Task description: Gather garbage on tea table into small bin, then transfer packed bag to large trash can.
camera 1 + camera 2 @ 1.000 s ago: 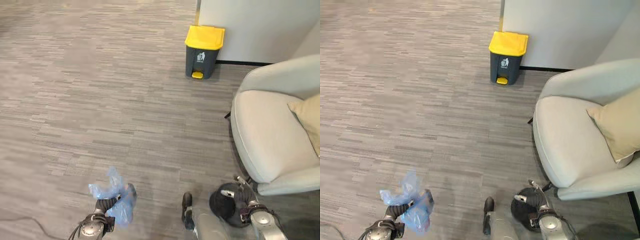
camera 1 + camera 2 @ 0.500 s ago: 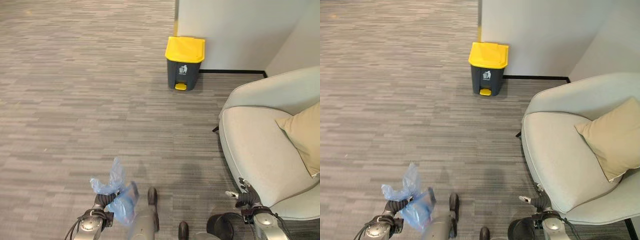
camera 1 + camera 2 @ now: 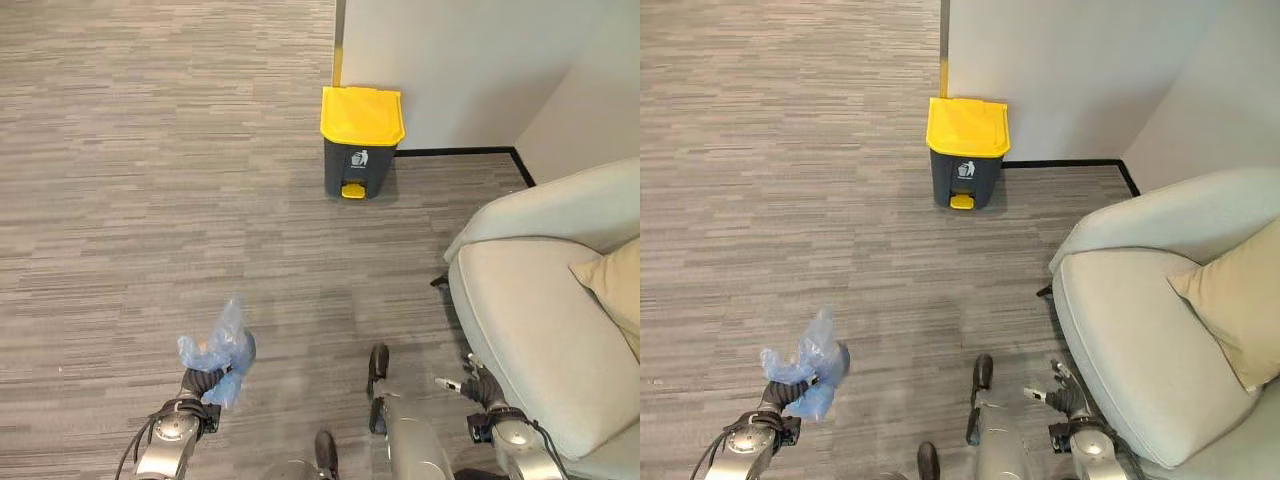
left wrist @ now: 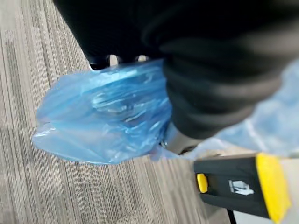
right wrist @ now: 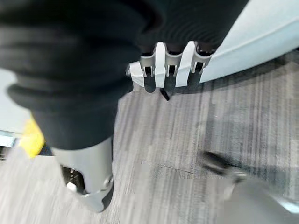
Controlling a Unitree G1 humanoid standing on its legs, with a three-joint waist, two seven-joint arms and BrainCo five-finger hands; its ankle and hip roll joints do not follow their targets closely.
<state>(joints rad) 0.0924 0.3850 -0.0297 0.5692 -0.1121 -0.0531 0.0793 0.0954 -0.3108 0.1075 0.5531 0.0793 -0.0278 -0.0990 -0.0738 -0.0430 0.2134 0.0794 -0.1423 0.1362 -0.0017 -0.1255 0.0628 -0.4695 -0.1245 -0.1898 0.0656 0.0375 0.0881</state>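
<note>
A crumpled blue plastic bag (image 3: 218,347) hangs in my left hand (image 3: 196,385) at the lower left, above the grey floor; the fingers are curled round its gathered top. The bag (image 4: 107,109) bulges beside the hand's dark cover in the left wrist view. The large trash can (image 3: 361,141), dark grey with a yellow lid and a yellow pedal, stands shut against the white wall far ahead; the trash can (image 4: 243,186) also shows past the bag. My right hand (image 3: 478,387) is low at the right, fingers (image 5: 168,65) fairly straight and holding nothing, close to the armchair.
A pale grey armchair (image 3: 540,300) with a tan cushion (image 3: 1240,300) fills the right side. A white wall (image 3: 450,60) with a black skirting runs behind the trash can. Grey striped carpet (image 3: 150,180) lies open between me and the can.
The whole view has shifted as I walk: the trash can now sits nearer the centre and the armchair has slid lower. The bag stays in my left hand.
</note>
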